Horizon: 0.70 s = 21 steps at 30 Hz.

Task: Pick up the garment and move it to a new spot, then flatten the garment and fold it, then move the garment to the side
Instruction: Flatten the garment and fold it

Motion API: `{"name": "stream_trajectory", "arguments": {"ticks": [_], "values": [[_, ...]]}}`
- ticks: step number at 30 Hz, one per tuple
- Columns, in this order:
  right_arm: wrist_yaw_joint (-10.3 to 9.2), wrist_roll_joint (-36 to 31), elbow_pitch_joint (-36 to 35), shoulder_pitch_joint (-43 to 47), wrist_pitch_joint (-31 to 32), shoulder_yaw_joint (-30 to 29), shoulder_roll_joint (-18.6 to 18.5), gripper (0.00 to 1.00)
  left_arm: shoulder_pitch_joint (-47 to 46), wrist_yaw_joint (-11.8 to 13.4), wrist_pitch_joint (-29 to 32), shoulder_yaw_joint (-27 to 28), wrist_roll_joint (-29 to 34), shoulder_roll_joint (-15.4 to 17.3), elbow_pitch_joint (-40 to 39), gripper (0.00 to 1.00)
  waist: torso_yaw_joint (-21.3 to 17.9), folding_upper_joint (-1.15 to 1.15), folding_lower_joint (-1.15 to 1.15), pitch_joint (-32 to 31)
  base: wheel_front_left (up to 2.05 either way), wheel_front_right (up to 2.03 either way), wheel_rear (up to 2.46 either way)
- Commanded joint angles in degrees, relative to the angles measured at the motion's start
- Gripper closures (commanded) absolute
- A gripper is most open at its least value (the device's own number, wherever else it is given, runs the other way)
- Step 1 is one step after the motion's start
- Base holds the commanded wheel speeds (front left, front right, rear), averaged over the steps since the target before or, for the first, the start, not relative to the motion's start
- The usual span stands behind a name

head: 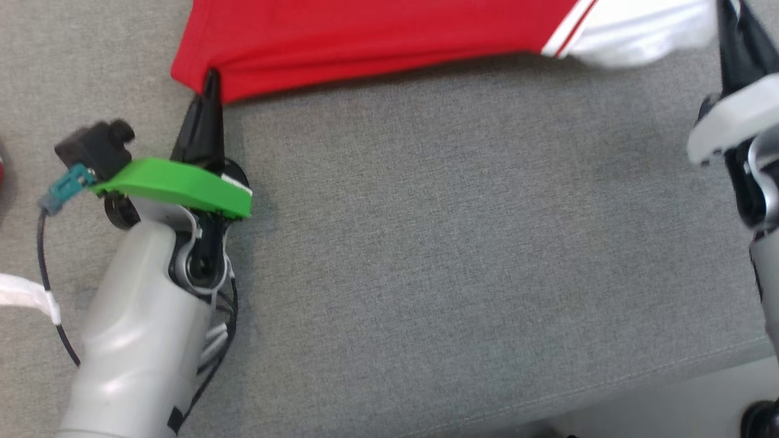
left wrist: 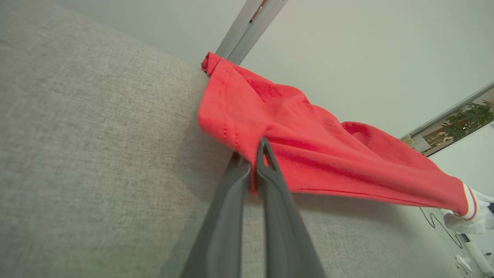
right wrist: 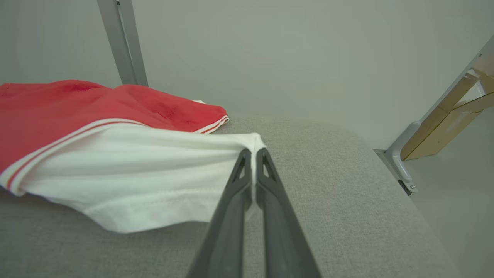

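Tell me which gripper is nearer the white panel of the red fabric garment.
Right. The right gripper pinches the edge of the white panel; the left gripper pinches the opposite corner of the red fabric garment, far from it.

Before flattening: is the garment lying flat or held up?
Held up by one edge: the garment is pinched at the red corner by the left hand, at the white by the right hand, shadow beneath.

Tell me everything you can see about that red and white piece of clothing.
The garment is soft, knit-looking cloth, mostly red, with a white part set off by thin stripes. It is wrinkled, its near edge held up off the grey fabric surface. The left tool pinches a red corner and the right tool a white edge, stretching it between them.
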Motion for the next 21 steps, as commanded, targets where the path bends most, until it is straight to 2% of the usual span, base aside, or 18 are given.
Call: {"name": "stream_trajectory", "arguments": {"ticks": [1, 6, 11, 17, 21], "values": [[-0.26, 1.5, -2.7, 3.8, 2.4, -1.4, -0.3, 1.00, 4.3, 0.2, 0.1, -0.2, -0.2, 0.3, 0.6, 1.00, 1.4, 0.00, 0.01, -4.6, 0.00, 0.00, 0.00], [-0.24, 4.6, -15.9, 20.1, 14.4, -5.8, 2.8, 1.00, 13.9, 0.3, 0.1, -2.6, 0.7, -0.1, -1.3, 1.00, 2.4, 0.00, 0.01, -8.8, 0.00, 0.00, 0.00], [-0.21, 2.2, -25.8, 30.8, 23.6, -10.5, 7.1, 1.00, 20.7, 1.6, 0.2, -3.6, 1.5, -0.5, -4.5, 1.00, 3.6, 0.00, 0.01, -11.8, 0.00, 0.00, 0.00], [-0.20, -1.5, -32.7, 38.6, 33.2, -12.6, 11.2, 1.00, 27.9, 5.9, 1.5, -5.4, 2.7, 0.6, -7.8, 1.00, 4.4, 0.00, 0.01, -14.7, 0.00, 0.00, 0.00], [-0.20, -3.3, -34.7, 41.0, 36.1, -13.7, 12.9, 1.00, 32.2, 8.8, 2.9, -5.8, 2.1, 1.0, -10.6, 1.00, 4.9, 0.00, 0.01, -16.0, 0.00, 0.00, 0.00]]}}
